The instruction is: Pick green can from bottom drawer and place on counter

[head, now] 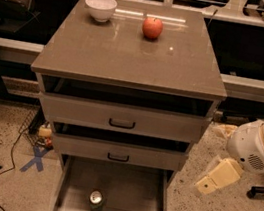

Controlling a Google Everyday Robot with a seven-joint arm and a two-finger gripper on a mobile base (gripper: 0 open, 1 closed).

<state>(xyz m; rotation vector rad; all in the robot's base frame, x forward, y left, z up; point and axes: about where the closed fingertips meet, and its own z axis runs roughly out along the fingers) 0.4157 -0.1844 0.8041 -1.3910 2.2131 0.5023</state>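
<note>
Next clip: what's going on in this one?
A robot arm is going after the green can, which stands upright near the front of the open bottom drawer. The tool hangs outside that drawer, off to its right and a little higher, well clear of the can. The can is not yet picked. At the back of the counter sit a red apple and a white bowl.

The can (96,201) stands in the bottom drawer (129,193), near its front. On the counter (130,56), at the back, the bowl (100,7) sits left of the apple (152,28). The gripper (209,183) hangs right of the drawers.
</note>
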